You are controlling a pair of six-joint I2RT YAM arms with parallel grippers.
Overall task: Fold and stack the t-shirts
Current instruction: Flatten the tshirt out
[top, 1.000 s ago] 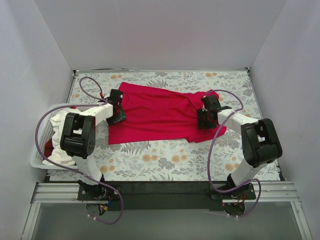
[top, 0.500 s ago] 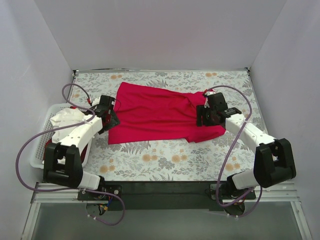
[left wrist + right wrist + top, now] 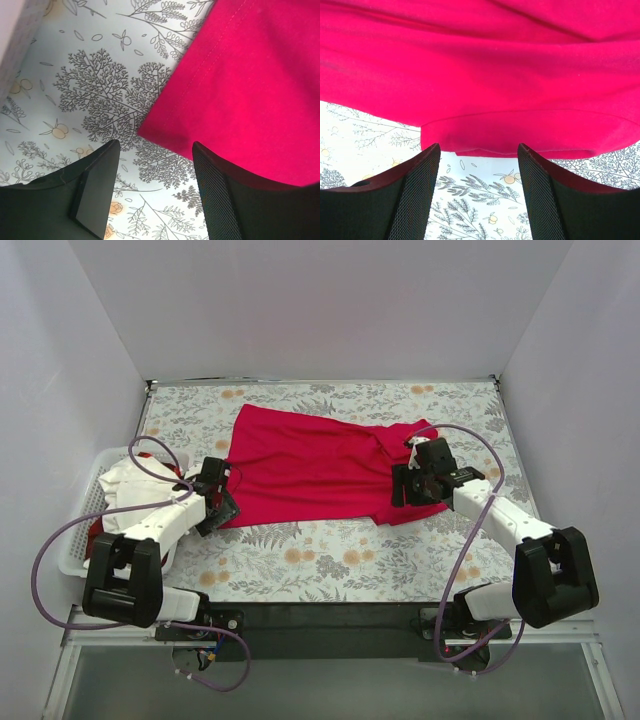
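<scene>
A crimson red t-shirt (image 3: pixel 320 465) lies spread on the floral cloth. My left gripper (image 3: pixel 222 502) is at its near-left corner, open. In the left wrist view the shirt (image 3: pixel 250 90) has its corner just ahead of the left gripper (image 3: pixel 155 145), with only floral cloth between the fingers. My right gripper (image 3: pixel 405 485) is at the near-right hem, also open. In the right wrist view the folded hem of the shirt (image 3: pixel 480 65) runs just ahead of the right gripper (image 3: pixel 479 147), which holds nothing. A white t-shirt (image 3: pixel 125 480) is piled in the basket, with some red cloth (image 3: pixel 95 533) under it.
The white slatted basket (image 3: pixel 75 558) stands at the table's left edge, close beside the left arm. The floral-patterned grey cloth (image 3: pixel 330 560) covers the table. White walls close in the back and both sides.
The left gripper has drawn back toward me, from on top of the red shirt to its near edge, the right one has risen a little, and their jaws have widened. The shirt's near-left corner has not moved.
</scene>
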